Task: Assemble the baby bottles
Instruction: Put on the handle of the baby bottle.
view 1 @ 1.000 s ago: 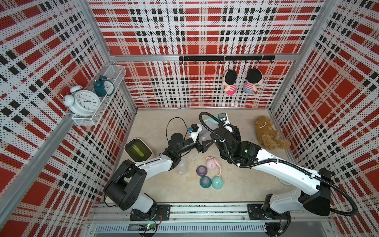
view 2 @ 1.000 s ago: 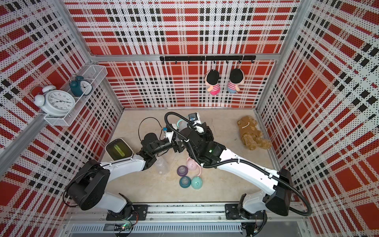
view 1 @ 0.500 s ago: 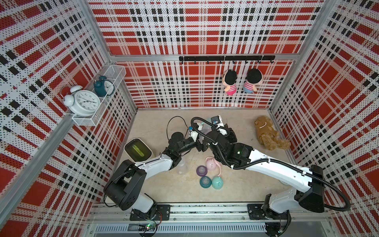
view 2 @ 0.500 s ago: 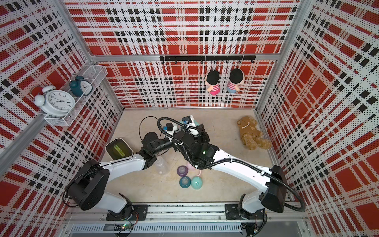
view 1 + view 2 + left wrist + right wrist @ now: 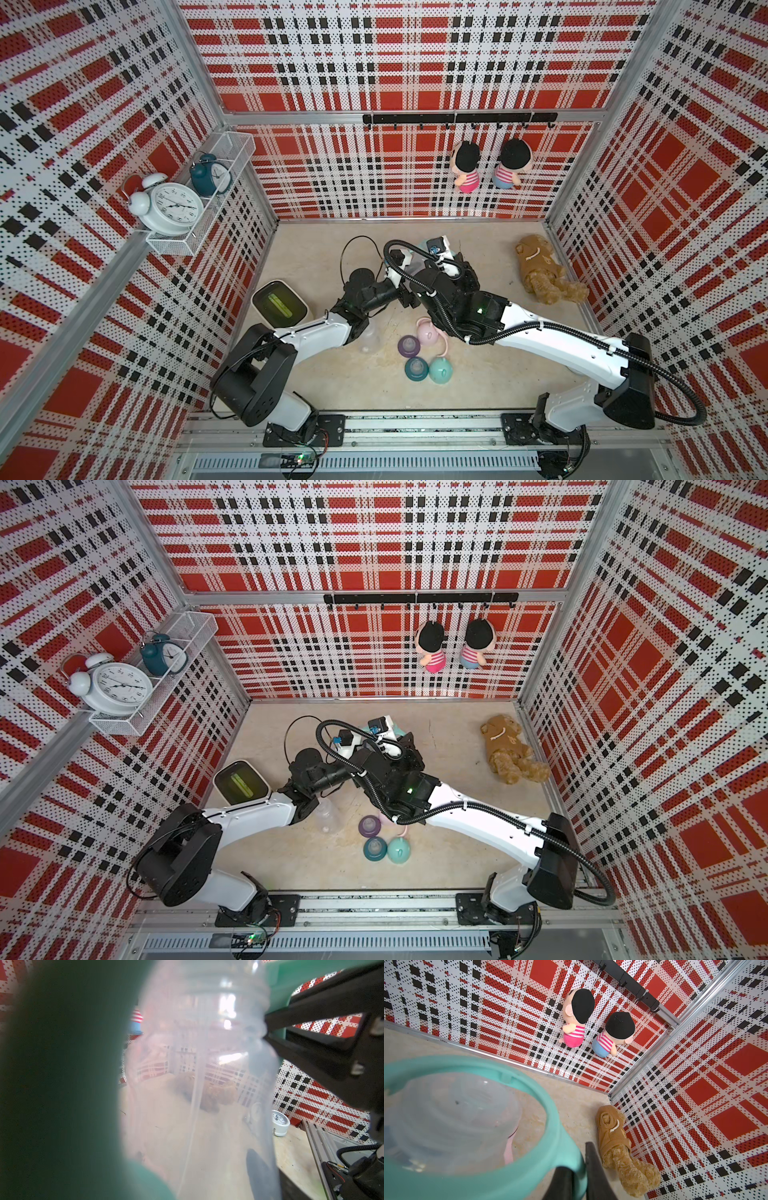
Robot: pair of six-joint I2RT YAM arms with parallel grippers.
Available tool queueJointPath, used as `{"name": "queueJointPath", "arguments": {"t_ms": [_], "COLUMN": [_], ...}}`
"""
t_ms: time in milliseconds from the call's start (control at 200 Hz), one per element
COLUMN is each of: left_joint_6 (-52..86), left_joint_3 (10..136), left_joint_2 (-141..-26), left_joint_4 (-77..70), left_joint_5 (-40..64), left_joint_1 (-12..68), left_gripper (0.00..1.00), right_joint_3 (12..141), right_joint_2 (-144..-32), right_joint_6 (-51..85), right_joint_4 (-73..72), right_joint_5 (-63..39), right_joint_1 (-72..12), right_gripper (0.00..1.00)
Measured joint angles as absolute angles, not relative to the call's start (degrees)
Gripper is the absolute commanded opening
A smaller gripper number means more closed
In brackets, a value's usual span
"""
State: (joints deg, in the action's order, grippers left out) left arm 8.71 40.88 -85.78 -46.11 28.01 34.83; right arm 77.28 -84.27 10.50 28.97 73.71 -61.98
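The left end effector [image 5: 409,296] pinches the clear bottle [image 5: 197,1084] above the worktop [image 5: 478,395]; the right end effector [image 5: 578,1169] pinches the teal ring [image 5: 554,1126] around its neck. Both seem light, slick, thin plastic: grip the bottle's body, the ring's handle.

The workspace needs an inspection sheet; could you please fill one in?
Surface: beige table, loose parts mid-table.
Job's things: bottle held by left end effector; teal ring around its top, pinched by right end effector; second bottle, purple collar, teal collar, pink cap, teal cap lying loose.
Clutter: plush bear; green-screened box.
End effectors: both shut on those parts.
Cables: black loop by left wrist; hose along right arm.
Surroundings: plaid walls; clocks on shelf; dolls on hooks.
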Motion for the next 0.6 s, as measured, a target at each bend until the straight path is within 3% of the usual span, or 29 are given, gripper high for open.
{"name": "queueJointPath", "arguments": {"t_ms": [601], "left_joint_6": [9.02], "left_joint_3": [40.86], "left_joint_2": [-85.60], "left_joint_4": [-47.35], "left_joint_5": [29.34], "left_joint_1": [35.48], "left_gripper": [0.00], "right_joint_3": [77.28], "right_joint_2": [-83.83], "right_joint_6": [9.91], "right_joint_4": [30.35], "right_joint_5": [71.16], "right_joint_1": [-61.58], "right_gripper": [0.00]}}
